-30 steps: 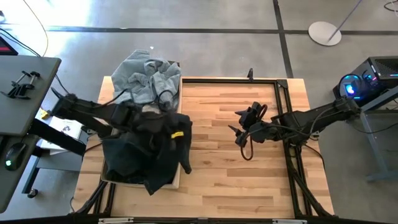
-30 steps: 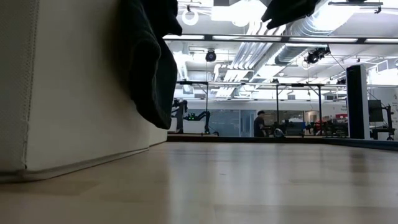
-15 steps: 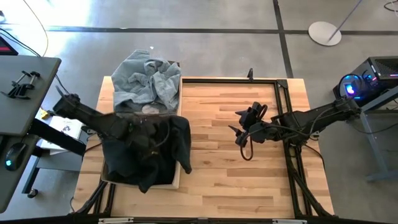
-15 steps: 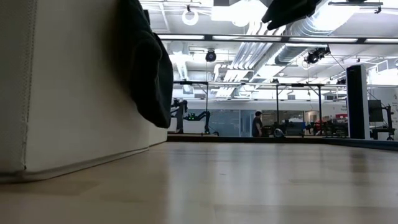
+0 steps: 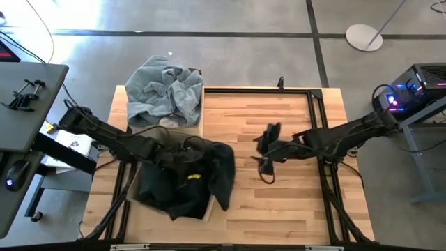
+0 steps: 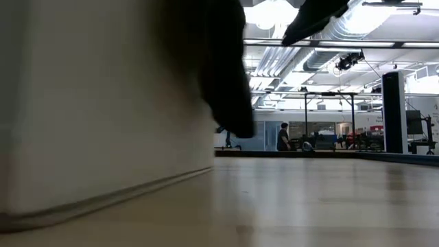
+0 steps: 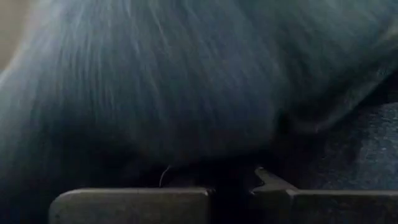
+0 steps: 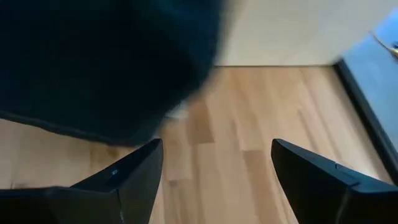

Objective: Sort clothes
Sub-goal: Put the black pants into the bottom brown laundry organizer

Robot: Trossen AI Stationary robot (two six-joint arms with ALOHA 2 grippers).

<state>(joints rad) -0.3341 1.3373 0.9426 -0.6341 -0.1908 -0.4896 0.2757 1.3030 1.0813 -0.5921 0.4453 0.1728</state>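
A dark denim garment (image 5: 188, 174) with a yellow tag (image 5: 195, 176) lies bunched over the near beige bin (image 5: 131, 183). Its right part hangs over the bin's right wall, as the low view (image 6: 226, 68) shows. My left gripper (image 5: 180, 150) is shut on it, half buried in its folds. Pale blue denim clothes (image 5: 166, 90) fill the far bin (image 5: 201, 97). My right gripper (image 5: 262, 152) is open and empty above the table, just right of the dark garment. In the right wrist view the gripper (image 8: 214, 171) faces the garment (image 8: 106, 62). My left gripper pinches a bunched fold of the dark garment (image 7: 230, 171) between its two fingers, coming from the table's left side. The garment's own folds hide the place of contact in the high view. The garment is partly raised, and the rest lies over the near bin.
The bare wooden table top (image 5: 279, 202) stretches right of the bins inside a black frame (image 5: 317, 125). A grey desk with clamps (image 5: 24, 90) stands left of the table. A person (image 6: 282, 136) stands far off in the room.
My left gripper has gone toward the table's near edge with the dark garment, which has been drawn rightward over the near bin's right wall. The near bin's wall shows farther right in the low view. My right gripper has gone left toward the garment.
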